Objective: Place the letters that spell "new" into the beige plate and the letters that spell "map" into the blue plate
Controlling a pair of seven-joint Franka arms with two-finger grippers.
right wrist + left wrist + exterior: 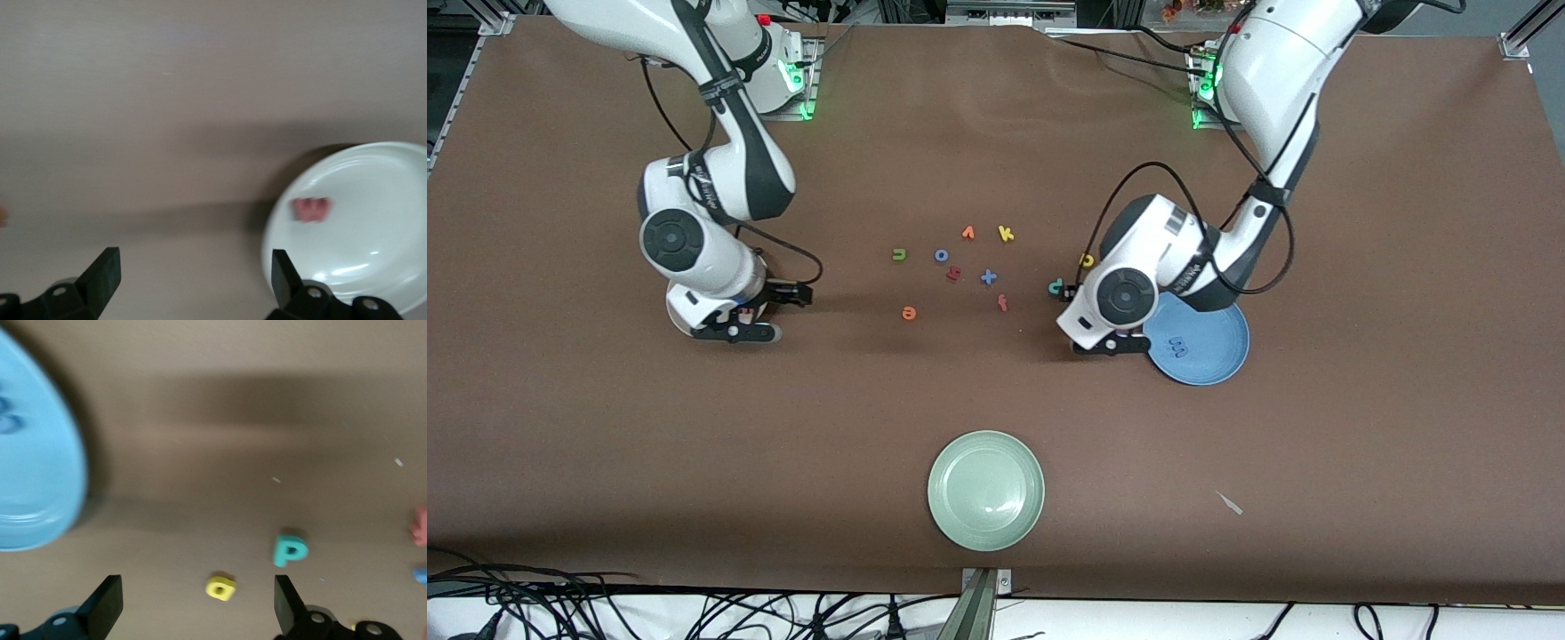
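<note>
My right gripper (193, 280) hangs open and empty beside the beige plate (380, 267), where the pinkish-red w (312, 209) lies. The front view hides most of that plate under the right gripper (738, 331). The green n (899, 255) and orange e (908, 312) lie on the table mid-way between the arms. My left gripper (198, 607) is open over the table beside the blue plate (1214, 364), which holds the blue m (1178, 343). The yellow a (221, 587) lies below its open fingers, apart from both. The teal p (289, 551) is close by.
Loose letters lie around the n and e: a blue o (941, 255), orange v (967, 233), yellow k (1006, 234), a blue cross (988, 277), a red f (1003, 303). A pale green plate (985, 490) sits nearest the front camera.
</note>
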